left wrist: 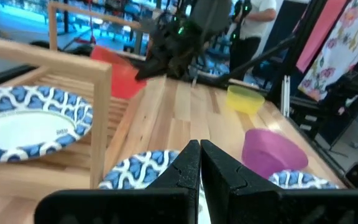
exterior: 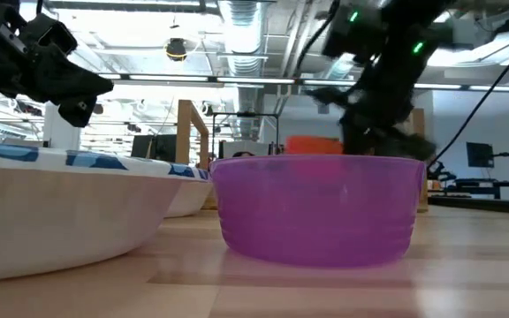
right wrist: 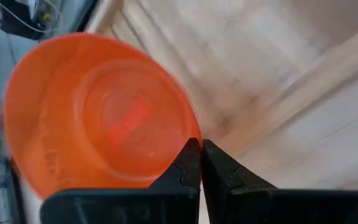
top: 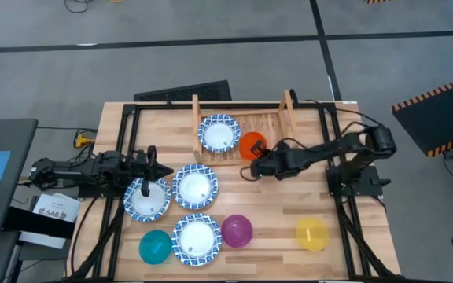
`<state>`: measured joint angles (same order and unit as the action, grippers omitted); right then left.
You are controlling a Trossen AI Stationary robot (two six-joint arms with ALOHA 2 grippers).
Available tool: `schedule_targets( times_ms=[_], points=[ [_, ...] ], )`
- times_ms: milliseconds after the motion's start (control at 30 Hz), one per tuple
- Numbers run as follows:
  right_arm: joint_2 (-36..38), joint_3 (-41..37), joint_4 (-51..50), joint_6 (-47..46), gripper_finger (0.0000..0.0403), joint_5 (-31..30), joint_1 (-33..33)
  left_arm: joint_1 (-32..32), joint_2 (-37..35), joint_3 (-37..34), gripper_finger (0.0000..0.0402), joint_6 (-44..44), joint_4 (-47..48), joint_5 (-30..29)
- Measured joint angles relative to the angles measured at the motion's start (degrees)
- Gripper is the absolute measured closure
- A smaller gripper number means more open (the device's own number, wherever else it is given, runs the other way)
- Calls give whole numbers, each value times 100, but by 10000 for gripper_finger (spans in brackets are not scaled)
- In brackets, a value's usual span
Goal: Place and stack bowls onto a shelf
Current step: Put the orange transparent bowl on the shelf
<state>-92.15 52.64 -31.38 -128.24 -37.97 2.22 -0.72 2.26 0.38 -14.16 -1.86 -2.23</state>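
Inspector: Shelf [top: 278, 126] sits at the far middle of the surface [top: 368, 236], one patterned bowl [top: 219, 133] lying on its slats.

Clerk: And the right gripper [top: 259, 161]?

Inspector: At the shelf's front edge, fingers pinched tight on the rim of the orange bowl [top: 251, 145]. In the right wrist view that bowl [right wrist: 98, 118] is tilted, its inside facing the camera, over the slats.

Clerk: Left gripper [top: 152, 168]?

Inspector: Over the far rim of the leftmost patterned bowl [top: 147, 199], fingers pressed together. They do not hold that rim.

Clerk: Remaining bowls?

Inspector: Two more patterned bowls, one at centre [top: 195, 187] and one at the near edge [top: 197, 238]. Teal bowl [top: 155, 246] just left of the latter, purple bowl [top: 237, 230] just right of it. Yellow bowl [top: 312, 233] stands well apart, toward the near right.
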Motion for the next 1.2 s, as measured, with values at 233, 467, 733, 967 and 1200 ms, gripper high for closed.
schedule_targets(
  times_ms=[233, 467, 733, 967, 1200],
  points=[
    [-162, 17, 256, 12, 380, 357, -636, 1, 148, 21, 401, -1, 53, -2],
    [-266, 9, 509, -42, 379, 638, -1073, 1, 386, 67, 401, -1, 182, -82],
    [-253, 13, 534, 15, 374, 814, -1497, 1, 518, 76, 402, 1, 196, -111],
    [-255, 13, 573, 73, 344, 953, -1665, 1, 572, 75, 401, 0, 193, -116],
    [-255, 13, 701, 246, 310, 965, -1701, 1, 562, 79, 402, 0, 196, -114]
  ],
)
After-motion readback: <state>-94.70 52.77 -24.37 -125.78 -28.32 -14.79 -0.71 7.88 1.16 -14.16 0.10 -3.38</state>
